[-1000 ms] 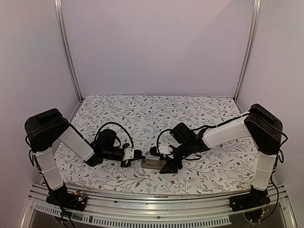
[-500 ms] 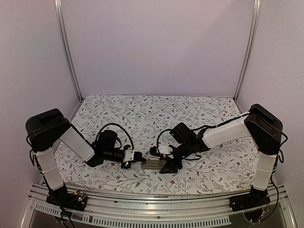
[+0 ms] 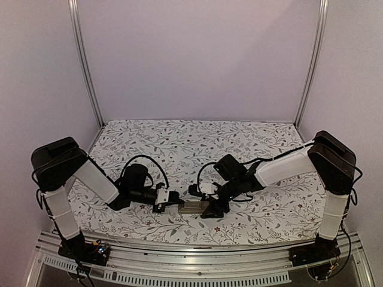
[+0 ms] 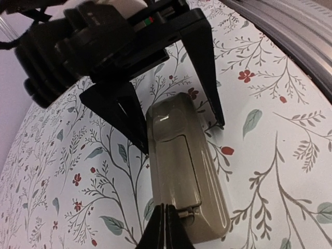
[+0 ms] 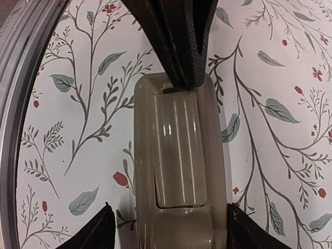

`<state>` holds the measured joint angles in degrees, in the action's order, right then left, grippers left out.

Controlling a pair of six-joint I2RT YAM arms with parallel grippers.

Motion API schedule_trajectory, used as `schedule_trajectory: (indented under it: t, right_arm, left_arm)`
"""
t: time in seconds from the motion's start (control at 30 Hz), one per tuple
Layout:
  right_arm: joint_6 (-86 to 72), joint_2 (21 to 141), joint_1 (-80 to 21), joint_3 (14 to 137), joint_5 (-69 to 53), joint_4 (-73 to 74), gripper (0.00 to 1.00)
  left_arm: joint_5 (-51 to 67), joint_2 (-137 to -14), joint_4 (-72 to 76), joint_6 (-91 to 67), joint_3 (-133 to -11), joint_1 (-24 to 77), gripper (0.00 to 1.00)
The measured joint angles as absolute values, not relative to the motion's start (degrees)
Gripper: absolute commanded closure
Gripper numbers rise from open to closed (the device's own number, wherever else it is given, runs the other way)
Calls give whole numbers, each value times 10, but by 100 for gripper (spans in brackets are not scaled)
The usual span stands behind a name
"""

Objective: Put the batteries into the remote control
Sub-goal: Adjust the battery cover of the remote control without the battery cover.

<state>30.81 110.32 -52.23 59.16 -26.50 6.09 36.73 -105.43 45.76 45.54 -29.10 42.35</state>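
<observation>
On the floral tabletop [image 3: 197, 143], the left gripper [image 4: 165, 228], fingers pressed together, touches the latch end of the battery cover [image 5: 176, 150]. The remote control [image 4: 181, 171] lies back-up, cover closed. The right gripper [image 5: 171, 228] straddles its other end, fingers apart. Likely next: prising the cover open. No batteries are visible.

The remote control [image 5: 179, 171] has its right end cut off by the bottom edge of the right wrist view, its front is hidden underneath, and from above it looks too small to make out.
</observation>
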Motion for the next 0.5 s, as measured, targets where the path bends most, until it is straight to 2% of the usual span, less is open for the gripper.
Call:
schedule_trajectory:
  t: [0.13,0.33,0.5]
  right_arm:
    - [307,1103,-522,592,-262,59,28]
    - [302,1103,-522,592,-260,58,28]
    - [295,1103,-522,592,-260,55,27]
  left_arm:
    - [368,-1049,455,447,-290,428,86]
    - [356,-1032,446,436,-288,431,84]
    - [350,-1003,415,428,-287,431,74]
